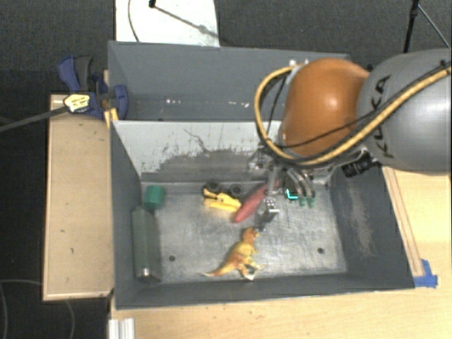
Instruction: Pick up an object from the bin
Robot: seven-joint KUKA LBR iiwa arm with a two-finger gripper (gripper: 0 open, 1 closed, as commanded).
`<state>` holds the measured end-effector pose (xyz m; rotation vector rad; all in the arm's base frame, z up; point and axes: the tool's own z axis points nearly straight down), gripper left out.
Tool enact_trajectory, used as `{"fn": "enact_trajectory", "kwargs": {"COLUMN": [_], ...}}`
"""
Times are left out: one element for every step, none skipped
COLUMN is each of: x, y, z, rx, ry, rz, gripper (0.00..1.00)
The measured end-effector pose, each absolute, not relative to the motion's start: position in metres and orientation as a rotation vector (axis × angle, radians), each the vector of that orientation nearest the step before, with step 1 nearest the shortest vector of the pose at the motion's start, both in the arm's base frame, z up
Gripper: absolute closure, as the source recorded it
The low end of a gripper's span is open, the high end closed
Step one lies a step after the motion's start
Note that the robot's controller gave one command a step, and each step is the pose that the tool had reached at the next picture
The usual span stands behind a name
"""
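My gripper (pixel 269 209) hangs below the orange wrist cover in the middle of the bin, fingers pointing down. A red-pink elongated piece (pixel 248 207) lies slanted right beside its fingertips, touching or nearly touching them. Just left of that sits a yellow clip-like toy (pixel 221 201) with a small black part (pixel 212 186) behind it. Below the gripper, toward the front wall, an orange-yellow toy dinosaur (pixel 237 258) lies on the floor. Nothing visibly sits between the fingers.
A tall dark-green bottle (pixel 145 242) with a green cap (pixel 153 196) lies along the bin's left wall. A small teal-green light shows to the right under the wrist. The arm and its cover hide the back right part of the bin.
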<state>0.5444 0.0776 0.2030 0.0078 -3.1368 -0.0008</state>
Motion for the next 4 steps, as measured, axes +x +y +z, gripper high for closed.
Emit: {"fn": "enact_trajectory", "kwargs": {"x": [0.546, 0.569, 0.579, 0.589], "y": [0.077, 0.099, 0.1, 0.109], "z": [0.207, 0.132, 0.115, 0.133], "rx": [0.004, -0.117, -0.194, -0.11], "ry": [-3.145, -3.147, -3.134, -3.146], "rz": [-0.002, -0.004, -0.001, -0.002], "gripper": [0.0, 0.0, 0.0, 0.0]}}
